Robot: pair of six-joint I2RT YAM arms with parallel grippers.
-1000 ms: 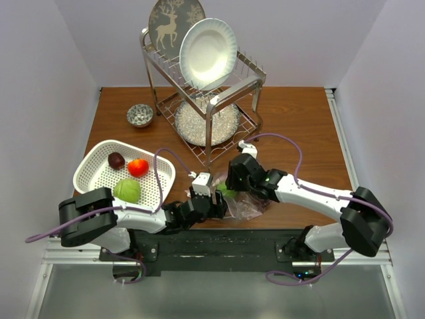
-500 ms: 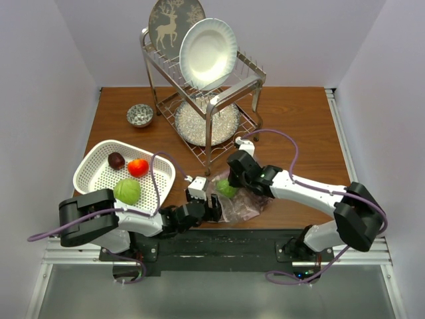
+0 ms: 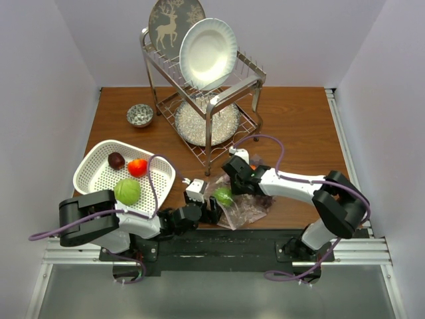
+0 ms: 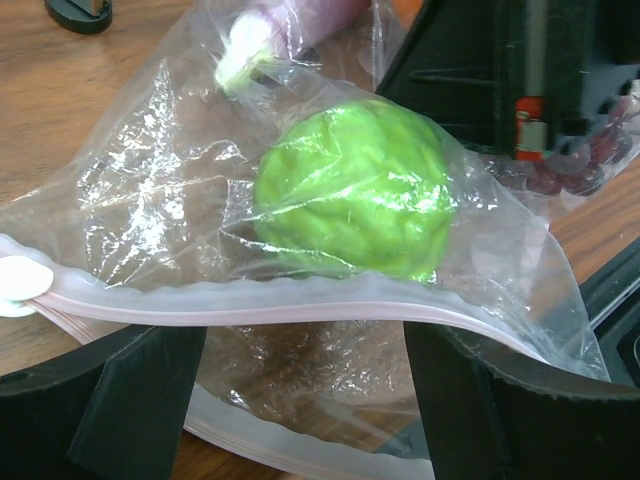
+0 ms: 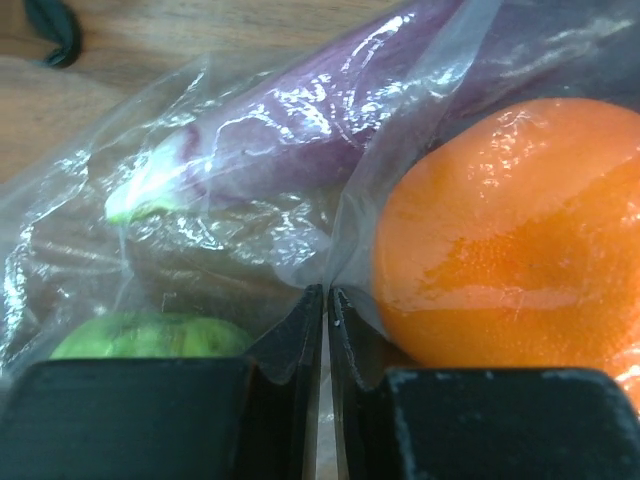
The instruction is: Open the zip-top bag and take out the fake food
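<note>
- Right gripper pinches zip-top bag film, at the worktop's near edge.
- Left gripper gapes wide astride its zip strip.
- Green ball and orange crowd inside; basket left, dish rack behind.

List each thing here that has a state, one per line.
zip-top bag, zip parted, not yet emptied.
left hand, open at the bag's zip edge.
right hand, shut on the bag's plastic.
green ball, inside the bag.
orange fruit, inside the bag.
white basket, partly filled.
</note>
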